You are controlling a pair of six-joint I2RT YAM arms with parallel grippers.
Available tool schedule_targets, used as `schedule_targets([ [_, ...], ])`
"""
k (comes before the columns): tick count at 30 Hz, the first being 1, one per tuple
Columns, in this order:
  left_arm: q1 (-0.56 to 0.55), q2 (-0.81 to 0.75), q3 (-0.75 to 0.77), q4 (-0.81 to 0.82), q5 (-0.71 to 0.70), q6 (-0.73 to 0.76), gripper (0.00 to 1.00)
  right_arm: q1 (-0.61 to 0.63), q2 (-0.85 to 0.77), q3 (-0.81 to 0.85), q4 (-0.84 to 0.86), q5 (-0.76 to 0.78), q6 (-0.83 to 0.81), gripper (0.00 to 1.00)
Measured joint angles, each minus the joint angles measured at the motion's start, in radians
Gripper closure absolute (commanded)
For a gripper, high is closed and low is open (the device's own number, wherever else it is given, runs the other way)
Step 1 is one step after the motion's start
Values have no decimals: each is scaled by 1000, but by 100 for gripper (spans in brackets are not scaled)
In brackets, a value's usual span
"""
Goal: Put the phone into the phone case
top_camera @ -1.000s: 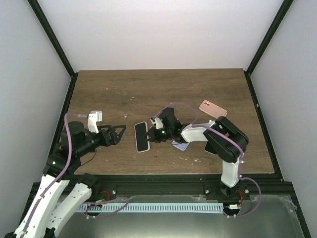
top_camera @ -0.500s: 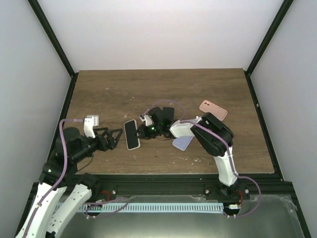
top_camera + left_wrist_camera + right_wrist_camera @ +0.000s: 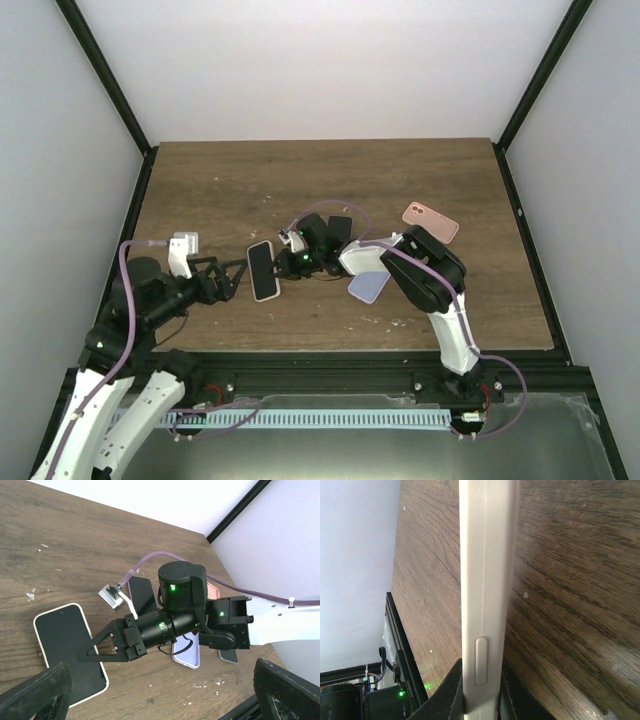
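Your phone (image 3: 263,270) lies screen-up on the wooden table (image 3: 220,190), left of centre, its long axis running roughly away from the arm bases. It sits between the two grippers.

Your right gripper (image 3: 284,264) reaches in from the right and meets the phone's right-hand long edge. In the right wrist view the cream side rail, with one long button on it, runs straight up between the two dark fingers (image 3: 447,700), one on either face of the phone. They look clamped on that edge. The view is so close, though, that you cannot confirm both pads truly press, nor whether that side is raised off the wood.

Your left gripper (image 3: 240,279) hangs high above the table, well away from the phone, not touching it. Its fingers (image 3: 42,695) are spread wide, showing only at the two bottom corners of the left wrist view, with the phone ahead of them.

The lavender phone case (image 3: 369,287) lies flat to the right, behind the right gripper's wrist and well apart from the phone. A second dark handset (image 3: 141,592) lies beyond the right wrist, and a pink one (image 3: 431,222) rests farther right.
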Motion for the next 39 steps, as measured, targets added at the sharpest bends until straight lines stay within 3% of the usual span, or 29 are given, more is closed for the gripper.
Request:
schedule_targets([
  [15,0,11,0,0,-24,-3,1,-18,14,26,-93,41,-25,77],
  [28,0,13,0,0,-66,-3,2,-39,-18,27,-175,82,-58,54],
  [39,0,7,-31,2,-79,-11,2,-50,-273,-129,-198,166,-31,49],
])
